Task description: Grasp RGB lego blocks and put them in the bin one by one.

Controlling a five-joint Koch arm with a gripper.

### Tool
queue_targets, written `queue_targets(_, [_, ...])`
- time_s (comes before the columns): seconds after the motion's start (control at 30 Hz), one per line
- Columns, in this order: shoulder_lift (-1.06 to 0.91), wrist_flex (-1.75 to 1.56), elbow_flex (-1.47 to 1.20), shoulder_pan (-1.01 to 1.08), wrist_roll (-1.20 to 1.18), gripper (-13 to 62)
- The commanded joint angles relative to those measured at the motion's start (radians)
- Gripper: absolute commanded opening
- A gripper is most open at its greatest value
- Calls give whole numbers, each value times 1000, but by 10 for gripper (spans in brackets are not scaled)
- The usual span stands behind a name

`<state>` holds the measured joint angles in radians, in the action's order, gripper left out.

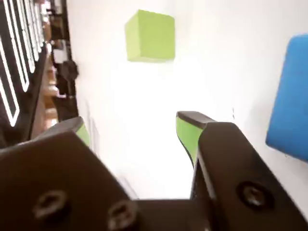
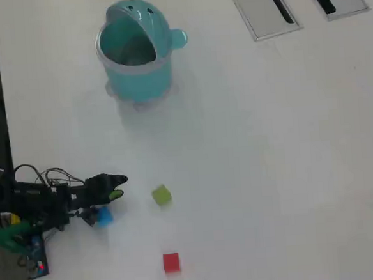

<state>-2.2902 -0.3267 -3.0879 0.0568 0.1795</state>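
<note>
A: Where's your gripper (image 2: 116, 186)?

B: Overhead view, take the yellow-green block (image 2: 161, 195) as the landmark. Your gripper sits just left of it, not touching. Wrist view shows the jaws of the gripper (image 1: 134, 127) spread apart with bare table between them, nothing held, and that same yellow-green block (image 1: 150, 36) ahead of the tips.

A: Other blocks?

B: The blue block (image 2: 103, 216) is left of and slightly below the landmark, tucked right against your arm; it's at the right edge of the wrist view (image 1: 290, 96). The red block (image 2: 171, 262) lies below the landmark, apart from it.

A: The bin?

B: The teal whale bin (image 2: 137, 73) stands well above the landmark, upright, mouth open. No block visible in it.
</note>
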Motion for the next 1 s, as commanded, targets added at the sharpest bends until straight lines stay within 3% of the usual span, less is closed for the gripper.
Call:
queue_targets(0.0, [-69, -130, -15, 23, 26, 329])
queue_targets(0.2, [-67, -127, 74, 87, 153, 329])
queue_targets(0.7, [-49, -41, 373, 199, 831, 328])
queue_targets(0.97, [133, 12, 621, 307, 1132, 328])
